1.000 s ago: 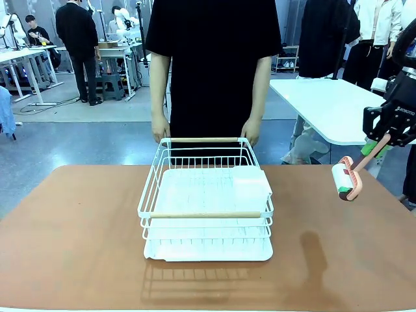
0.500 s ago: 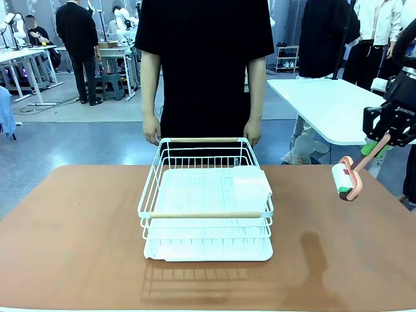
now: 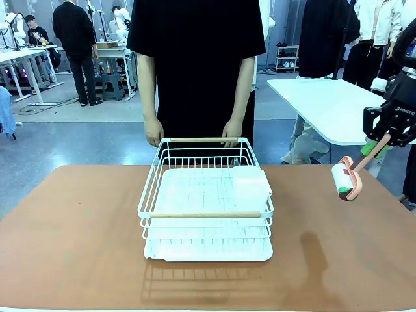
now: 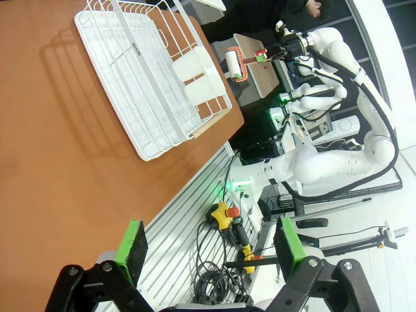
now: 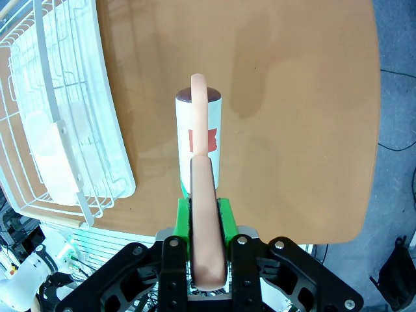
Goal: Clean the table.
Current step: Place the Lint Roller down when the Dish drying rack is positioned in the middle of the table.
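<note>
The reddish-brown table (image 3: 78,221) spans the front view, and a white wire dish rack (image 3: 205,214) with wooden handles stands at its middle. A lint roller (image 3: 343,180) with a pink handle and white roll hangs above the table's right edge, my right gripper (image 3: 383,140) shut on its handle. In the right wrist view the pink handle sits clamped in my right gripper (image 5: 203,214) and the lint roller (image 5: 199,140) hovers over the table (image 5: 299,97). My left gripper (image 4: 211,244) stands open with nothing in it, off the table's near edge. A person's hands (image 3: 232,133) rest at the rack's far handle.
A smaller white table (image 3: 331,104) stands beyond the far right corner. The person stands against the far edge behind the rack. Bare tabletop lies left and right of the rack. Cables and an aluminium frame (image 4: 214,214) lie below the near edge.
The person has shifted slightly, and one hand has slid inward along the rack's far handle. Both arms and the lint roller have stayed still.
</note>
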Available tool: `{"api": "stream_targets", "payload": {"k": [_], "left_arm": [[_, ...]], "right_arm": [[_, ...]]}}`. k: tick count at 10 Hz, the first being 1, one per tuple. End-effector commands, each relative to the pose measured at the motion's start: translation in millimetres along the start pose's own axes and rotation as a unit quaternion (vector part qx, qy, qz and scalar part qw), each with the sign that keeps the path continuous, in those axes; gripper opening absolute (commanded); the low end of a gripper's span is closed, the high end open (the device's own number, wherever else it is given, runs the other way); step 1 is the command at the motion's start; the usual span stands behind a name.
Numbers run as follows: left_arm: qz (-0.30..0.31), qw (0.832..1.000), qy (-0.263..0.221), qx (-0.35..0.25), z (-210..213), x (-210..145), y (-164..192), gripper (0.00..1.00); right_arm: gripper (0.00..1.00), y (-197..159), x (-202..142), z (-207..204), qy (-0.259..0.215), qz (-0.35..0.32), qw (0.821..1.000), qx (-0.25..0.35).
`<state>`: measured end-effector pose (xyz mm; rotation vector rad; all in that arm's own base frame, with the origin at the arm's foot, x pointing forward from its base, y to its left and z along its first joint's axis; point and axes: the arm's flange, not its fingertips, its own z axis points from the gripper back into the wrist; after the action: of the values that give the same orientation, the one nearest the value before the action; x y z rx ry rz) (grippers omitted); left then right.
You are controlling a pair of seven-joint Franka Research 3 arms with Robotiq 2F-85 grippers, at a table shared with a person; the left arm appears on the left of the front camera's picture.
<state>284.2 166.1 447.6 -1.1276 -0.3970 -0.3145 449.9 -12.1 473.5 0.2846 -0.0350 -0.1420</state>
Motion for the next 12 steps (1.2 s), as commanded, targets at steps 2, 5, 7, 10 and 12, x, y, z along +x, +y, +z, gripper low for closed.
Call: {"api": "stream_targets", "payload": {"k": [2,5,7,10,12], "left_arm": [[-0.008,1.000,-0.007,-0.007,1.3,-1.9,-1.8,1.00],[-0.008,1.000,-0.007,-0.007,1.3,-1.9,-1.8,1.00],[-0.008,1.000,-0.007,-0.007,1.3,-1.9,-1.8,1.00],[-0.008,1.000,-0.007,-0.007,1.3,-1.9,-1.8,1.00],[-0.008,1.000,-0.007,-0.007,1.3,-1.9,-1.8,1.00]], "right_arm": [[0.21,1.0,-2.0,3.3,-0.004,-0.002,1.000,0.005],[0.21,1.0,-2.0,3.3,-0.004,-0.002,1.000,0.005],[0.21,1.0,-2.0,3.3,-0.004,-0.002,1.000,0.005],[0.21,1.0,-2.0,3.3,-0.004,-0.002,1.000,0.005],[0.21,1.0,-2.0,3.3,-0.004,-0.002,1.000,0.005]]}}
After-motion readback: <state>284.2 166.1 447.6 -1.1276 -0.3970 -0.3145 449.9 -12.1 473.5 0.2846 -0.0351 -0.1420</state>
